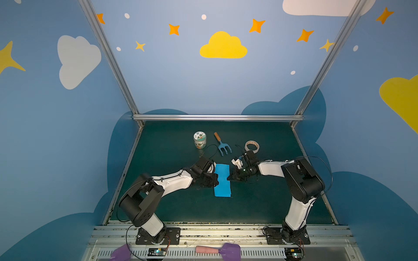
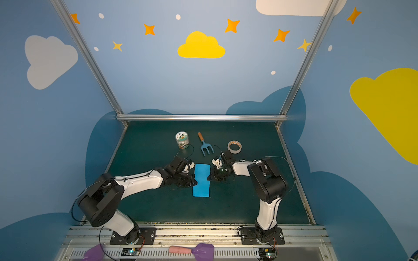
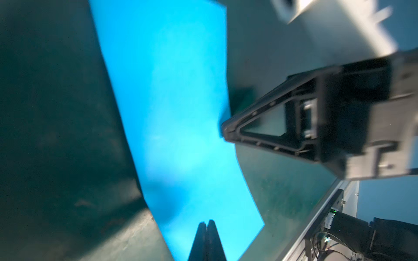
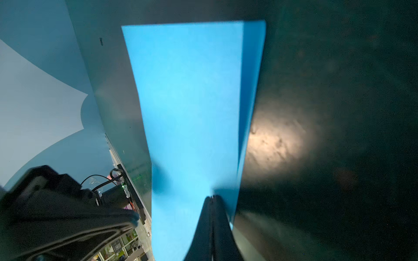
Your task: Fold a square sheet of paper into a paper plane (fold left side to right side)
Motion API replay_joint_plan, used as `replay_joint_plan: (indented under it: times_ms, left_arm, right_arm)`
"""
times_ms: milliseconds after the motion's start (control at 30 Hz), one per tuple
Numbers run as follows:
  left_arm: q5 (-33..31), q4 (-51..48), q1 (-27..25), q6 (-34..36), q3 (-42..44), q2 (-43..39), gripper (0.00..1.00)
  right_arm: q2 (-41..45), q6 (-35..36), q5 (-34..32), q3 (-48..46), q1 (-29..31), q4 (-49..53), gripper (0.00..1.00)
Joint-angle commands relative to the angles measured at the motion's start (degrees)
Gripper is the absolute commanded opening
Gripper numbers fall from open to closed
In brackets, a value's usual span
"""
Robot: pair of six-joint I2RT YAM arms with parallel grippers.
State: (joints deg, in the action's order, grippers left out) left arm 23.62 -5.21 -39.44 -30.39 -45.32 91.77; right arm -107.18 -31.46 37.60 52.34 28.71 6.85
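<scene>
The square sheet of paper [image 1: 222, 183] [image 2: 201, 183] lies on the dark green mat as a narrow sky-blue rectangle, doubled over, its long side running front to back. In the right wrist view the paper [image 4: 192, 101] shows two layers slightly offset along one long edge. My left gripper [image 1: 216, 180] [image 2: 195, 180] [image 3: 207, 222] is shut, its tip over the paper's left edge. Shut as well, my right gripper [image 1: 228, 178] [image 2: 208, 178] [image 4: 212, 196] points at the right edge, tip over the paper [image 3: 176, 113]. Nothing sits between either pair of jaws.
Behind the paper stand a small jar [image 1: 200, 140], a blue garden fork with a wooden handle [image 1: 222, 144] and a tape roll [image 1: 252, 146]. A purple spatula [image 1: 219, 249] lies on the front rail. Metal frame bars edge the mat.
</scene>
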Motion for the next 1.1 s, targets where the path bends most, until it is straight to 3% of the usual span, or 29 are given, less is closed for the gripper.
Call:
replay_joint_plan:
  times_ms: [0,600,867,1067]
  left_arm:
    - [-0.4,4.2,-1.0,-2.2,1.9,0.6,0.04]
    - [-3.7,4.6,-1.3,-3.4,10.5,-1.8,0.04]
    - [-4.2,2.7,-1.3,-5.5,15.2,-9.7,0.04]
    - [-6.5,-3.1,-1.1,-5.8,9.7,-15.8,0.04]
  right_arm:
    - [-5.1,0.8,-13.9,-2.7,0.1,8.0,0.0]
    - [-5.3,0.6,-13.8,-2.4,-0.1,7.6,0.0]
    - [-5.7,2.7,-13.6,-0.9,-0.3,9.1,0.0]
    - [-5.3,7.9,-15.7,1.8,-0.2,12.7,0.0]
